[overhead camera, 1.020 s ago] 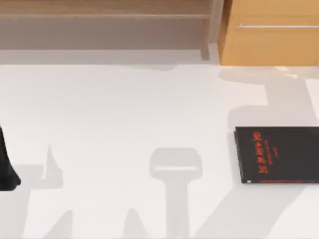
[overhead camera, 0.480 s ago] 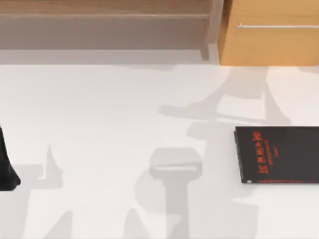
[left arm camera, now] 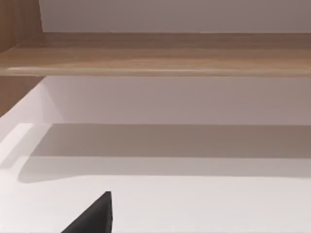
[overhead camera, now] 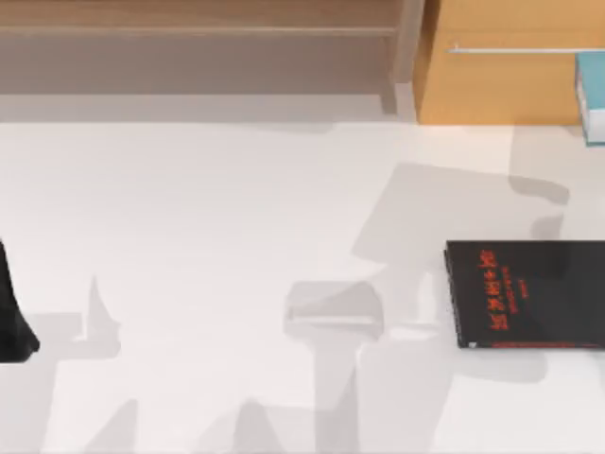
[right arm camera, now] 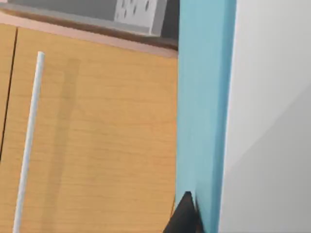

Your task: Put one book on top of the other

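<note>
On the far left of the table [overhead camera: 236, 208] the left arm [overhead camera: 11, 317] sits parked at the edge, a dark shape low against the white surface. One black finger [left arm camera: 95, 216] of its pincer pokes into the left wrist view, nothing around it but bare tabletop, and whether that pincer is spread or clenched I cannot tell. Ahead of that finger, across the table, runs the low wooden shelf [left arm camera: 155, 53].

Over on the right lies the black book [overhead camera: 529, 293], flat on the table, red lettering up, red line along its near edge.

Beyond it, at the right edge of the top view, the teal book [overhead camera: 592, 95] shows in front of the wooden cabinet [overhead camera: 501, 85], well apart from the black book. In the right wrist view one dark fingertip [right arm camera: 184, 216] presses right against the teal cover [right arm camera: 204, 107], so the right pincer looks clamped onto that book, with the cabinet's silver handle [right arm camera: 29, 141] off to one side.
</note>
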